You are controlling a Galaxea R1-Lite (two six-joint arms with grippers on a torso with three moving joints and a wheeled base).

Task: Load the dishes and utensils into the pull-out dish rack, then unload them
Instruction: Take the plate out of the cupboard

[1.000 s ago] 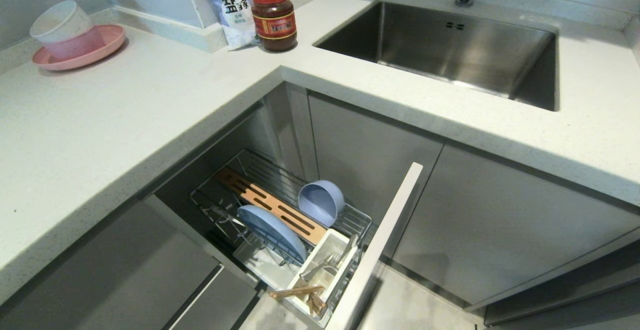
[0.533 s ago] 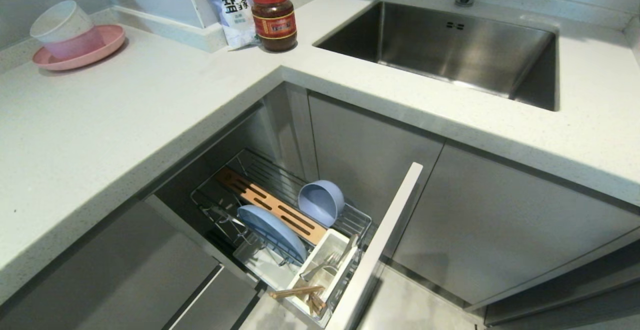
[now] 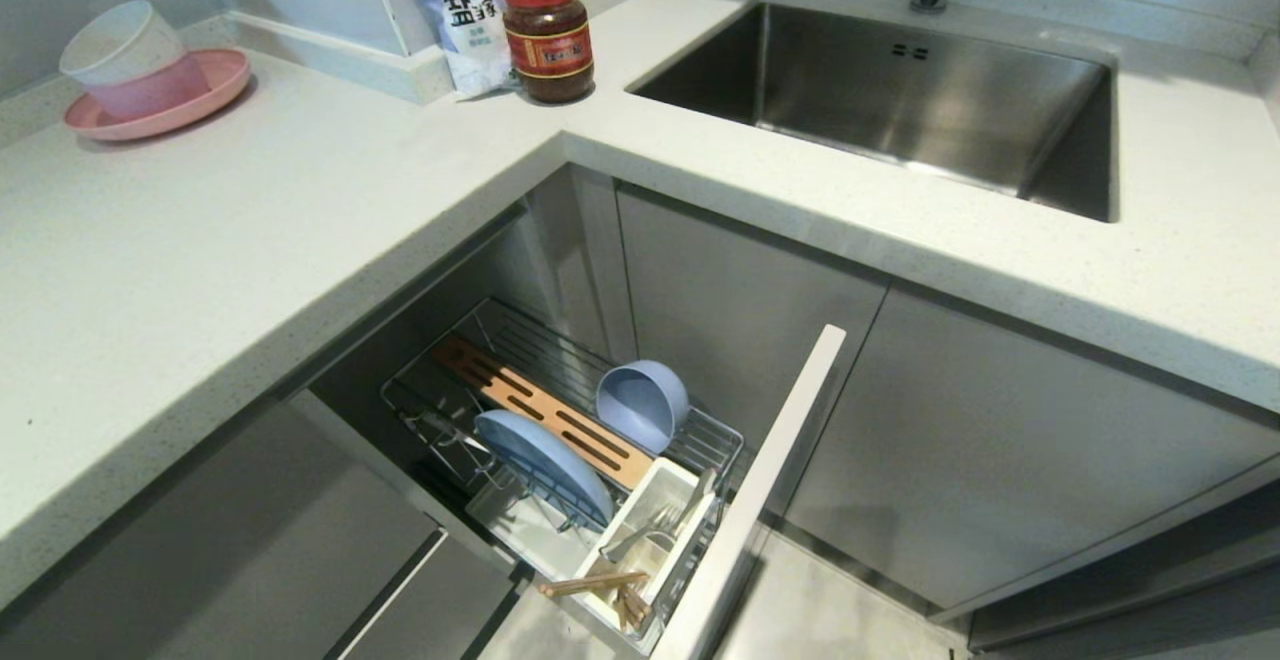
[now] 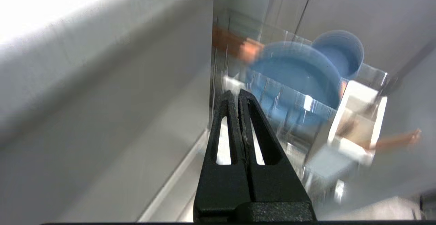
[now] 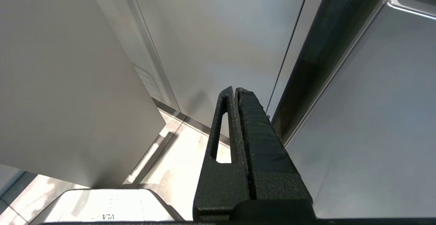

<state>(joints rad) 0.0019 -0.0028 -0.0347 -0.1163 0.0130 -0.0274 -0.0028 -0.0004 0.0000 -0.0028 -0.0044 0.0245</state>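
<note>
Rack (image 3: 560, 410) loaded w/ plate (image 3: 545, 465); grippers closed, empty.

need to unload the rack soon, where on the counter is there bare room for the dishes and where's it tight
The countertop is bare between the pink plate and the sink, and again in front of the sink. It is crowded at the back corner by the salt bag and sauce jar, and inside the dish rack around the blue plate, bowl and caddy.

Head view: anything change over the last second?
Nothing visibly changed. The plate and bowl sit in the pulled-out dish rack, the chopsticks and cutlery in its caddy. No gripper appears there.
</note>
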